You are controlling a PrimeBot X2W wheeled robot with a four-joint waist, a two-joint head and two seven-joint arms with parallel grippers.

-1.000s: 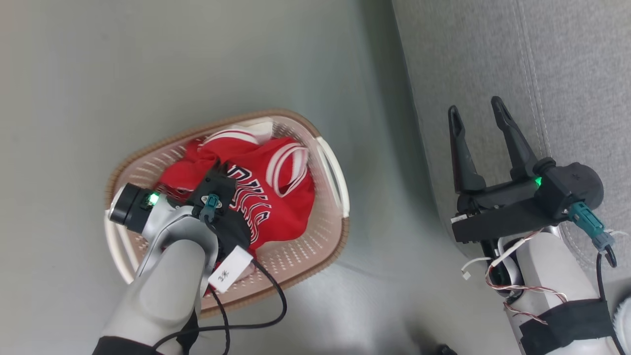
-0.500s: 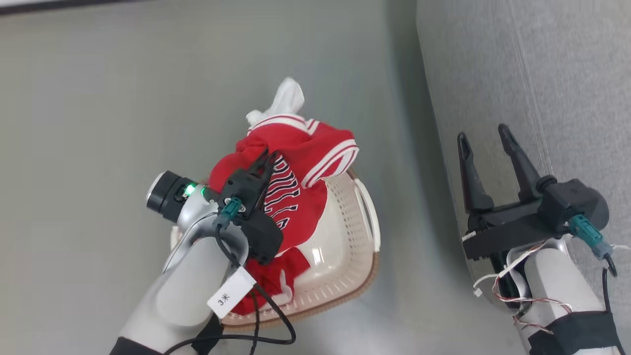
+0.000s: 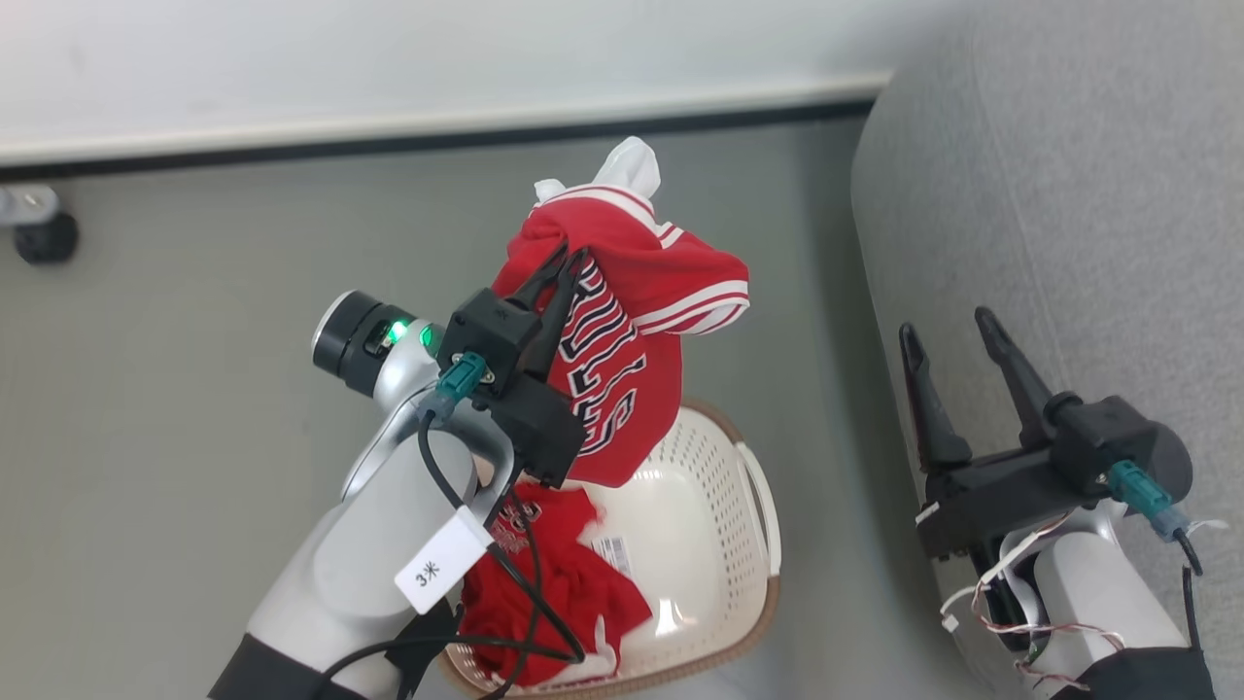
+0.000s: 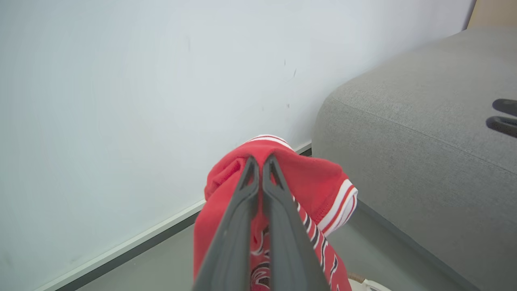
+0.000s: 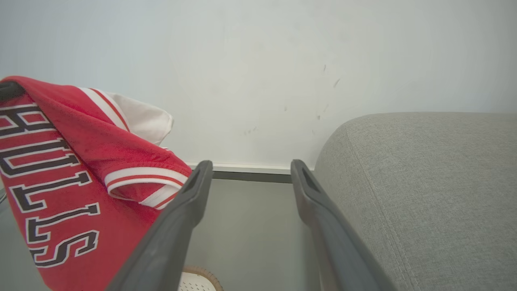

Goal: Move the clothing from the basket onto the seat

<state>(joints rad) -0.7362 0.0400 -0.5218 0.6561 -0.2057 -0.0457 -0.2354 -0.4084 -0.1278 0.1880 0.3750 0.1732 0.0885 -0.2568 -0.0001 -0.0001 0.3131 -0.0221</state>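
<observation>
The large grey woven-fabric upholstered seat point(image 3: 1069, 194) occupied the right of the head view; its visible part carried no clothing. The cream-white perforated plastic basket with brown rim band point(image 3: 719, 515) lay at bottom centre. Its lower-left portion was covered by the left forearm point(image 3: 360, 564) and cut off by the frame edge.

One bright red sports garment with white striped trim and black-and-white lettering point(image 3: 622, 389) hung at centre frame, above the basket and short of the seat. It appeared light, soft and limp, draping and bunching freely, so it would likely sag and swing in transport. A gathered fold near the trim would give the securest hold. The second red garment point(image 3: 554, 593) lay crumpled in the basket, partly behind cables point(image 3: 530, 583).

The left gripper point(image 3: 567, 261) was clenched on the hanging garment's upper fold; the pinched cloth itself was hidden between the fingers. The right gripper point(image 3: 948, 326) stood spread wide and empty at lower right, against the seat edge.
</observation>
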